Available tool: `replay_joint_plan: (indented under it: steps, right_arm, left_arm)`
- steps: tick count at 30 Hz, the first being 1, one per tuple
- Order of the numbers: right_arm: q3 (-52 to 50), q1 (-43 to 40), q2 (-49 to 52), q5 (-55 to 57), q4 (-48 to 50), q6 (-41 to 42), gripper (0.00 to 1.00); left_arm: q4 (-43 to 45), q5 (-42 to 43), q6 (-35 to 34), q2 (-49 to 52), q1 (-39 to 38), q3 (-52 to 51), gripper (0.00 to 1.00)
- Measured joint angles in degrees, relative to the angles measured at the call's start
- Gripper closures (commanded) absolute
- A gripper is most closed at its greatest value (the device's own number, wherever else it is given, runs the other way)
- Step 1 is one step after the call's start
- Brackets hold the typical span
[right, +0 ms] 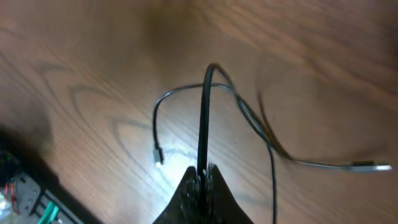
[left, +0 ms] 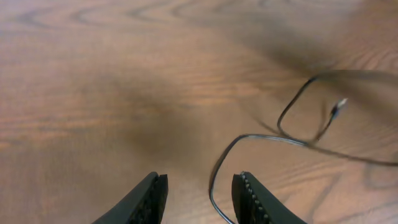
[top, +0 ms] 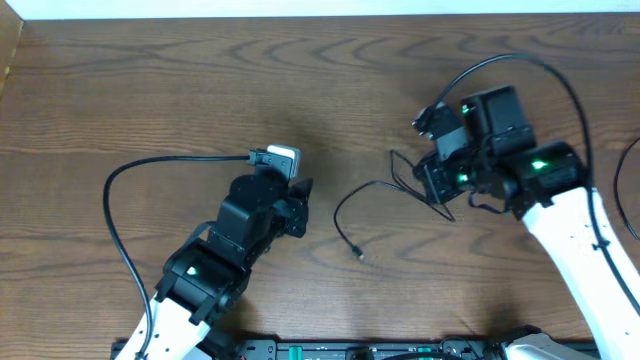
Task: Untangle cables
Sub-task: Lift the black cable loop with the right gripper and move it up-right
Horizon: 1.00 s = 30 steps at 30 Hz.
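— Watching the right gripper (right: pixel 202 169)? Its two dark fingers (right: pixel 217 199) are pressed together on a thin black cord (right: pixel 203 106), which rises straight out of the pinch.

— Yes. In the overhead view the cord sits right of centre. It is bunched in small loops at that gripper, then trails left and down across the brown wood-grain tabletop (top: pixel 150 80) to a small plug end (top: pixel 358 255) near the lower middle. I can't see a white cord anywhere.

— And the left gripper (left: pixel 200 179)?

— Jaws spread, holding nothing. In the left wrist view, lower middle, a curve of the cord lies on the wood and shows in the gap between them, untouched as far as I can tell.

— So what worries you?

— The loops by the right gripper. If that arm pulls away while the strands cross each other, I'd expect them to cinch into a knot rather than open.

— And on the left?

— The cord is thin and lies flat on the table, so the jaws could close and miss it, or scrape the wood. They might also catch the wrong strand, and then both arms would be tugging the same loop tight. The loose plug could snag in a loop as it drags, too.
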<state>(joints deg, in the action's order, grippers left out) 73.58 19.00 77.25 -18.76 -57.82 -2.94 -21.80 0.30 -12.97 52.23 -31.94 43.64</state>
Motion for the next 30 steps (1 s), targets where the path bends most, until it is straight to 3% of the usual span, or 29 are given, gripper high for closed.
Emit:
replay_joint_plan:
  steps: [14, 30]
  right_arm:
    - [9.8, -0.6, -0.1, 0.8, -5.3, 2.6, 0.99]
    - [12.3, -0.6, -0.1, 5.2, -4.7, 2.5, 0.99]
  left_arm:
    - [-3.9, 4.3, -2.2, 1.2, 0.0, 0.0, 0.62]
    - [-4.6, 4.4, -2.0, 2.4, 0.0, 0.0, 0.62]
